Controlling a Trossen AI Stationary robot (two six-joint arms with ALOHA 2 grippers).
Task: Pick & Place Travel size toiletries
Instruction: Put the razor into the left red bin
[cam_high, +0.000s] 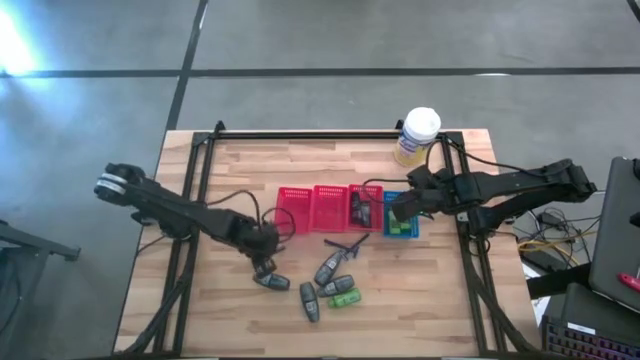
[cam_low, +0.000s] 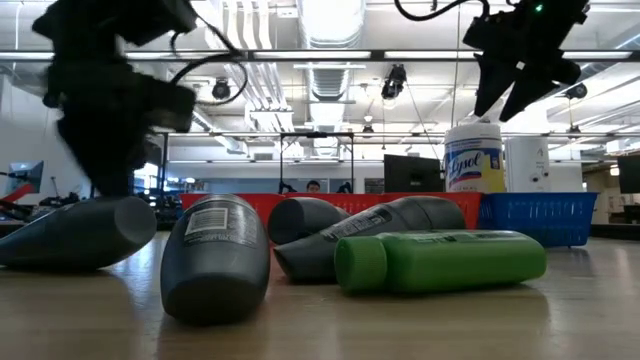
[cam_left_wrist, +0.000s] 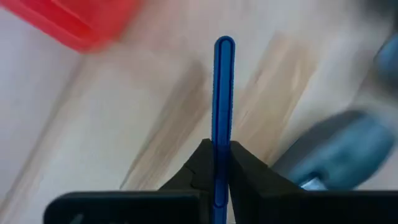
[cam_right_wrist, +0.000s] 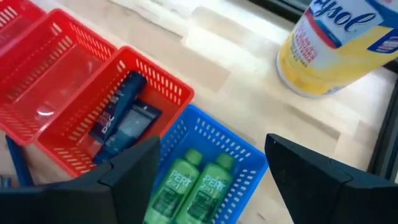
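Observation:
Several dark grey bottles (cam_high: 328, 268) and one green bottle (cam_high: 344, 298) lie on their sides on the wooden table, with thin dark sticks (cam_high: 346, 242) beside them. My left gripper (cam_high: 263, 264) is low over the table next to a grey bottle (cam_high: 272, 282) and is shut on a thin blue stick (cam_left_wrist: 224, 81). My right gripper (cam_right_wrist: 211, 152) hangs open above the blue basket (cam_right_wrist: 245, 146). Two green bottles (cam_right_wrist: 186, 183) lie in that basket. Two dark tubes lie in the red basket (cam_right_wrist: 158, 84) beside it. My left gripper pinches the thin blue stick between its two fingers, at a place along its shaft (cam_left_wrist: 223, 134). The stick runs along the fingers and sticks out straight ahead past their tips. The frames do not show whether its far end (cam_left_wrist: 224, 43) touches the table.
Three red baskets (cam_high: 330, 205) and the blue one (cam_high: 402, 228) stand in a row across the table's middle. A white-and-yellow canister (cam_high: 417, 135) stands at the far right corner. Black frame rails (cam_high: 190, 190) run along the table's sides. Bare wood lies near the left edge.

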